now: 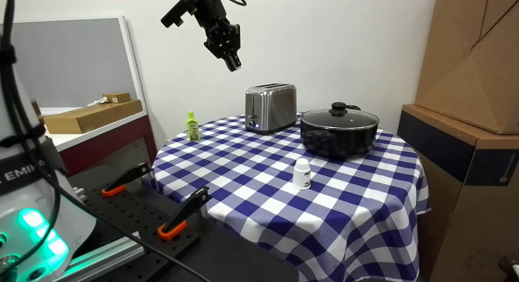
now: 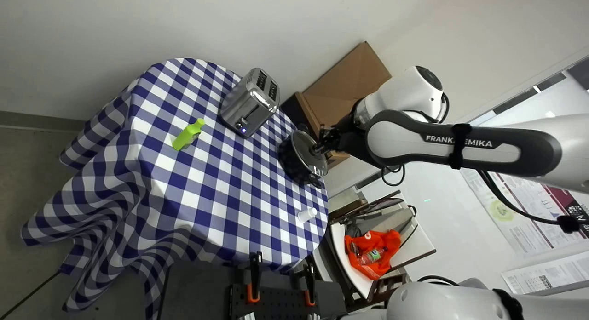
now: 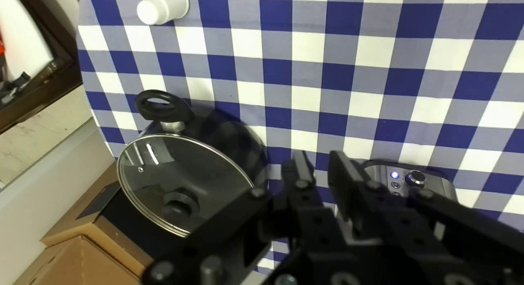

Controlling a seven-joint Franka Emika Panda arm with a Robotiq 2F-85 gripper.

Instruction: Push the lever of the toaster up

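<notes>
The silver toaster (image 1: 282, 107) stands upright on the checked tablecloth; it also shows in an exterior view (image 2: 235, 104). Its dark lever (image 1: 253, 116) appears low in the front slot, just above the lit knob. In the wrist view part of the toaster's front (image 3: 437, 186) shows at the lower right, with a knob and a lit button; the lever is hidden there behind my fingers. My gripper (image 3: 319, 156) is partly open and empty, with tablecloth visible between the fingertips. It hangs well above the table, higher than the toaster, in an exterior view (image 1: 235, 67), touching nothing.
A black pot with a glass lid (image 1: 339, 140) stands beside the toaster. A white bottle (image 1: 301, 176) and a green bottle (image 1: 193, 128) stand on the table (image 1: 243, 168). Cardboard boxes (image 1: 466, 63) rise beyond the pot. Black clamps (image 1: 186, 211) sit at the robot's base.
</notes>
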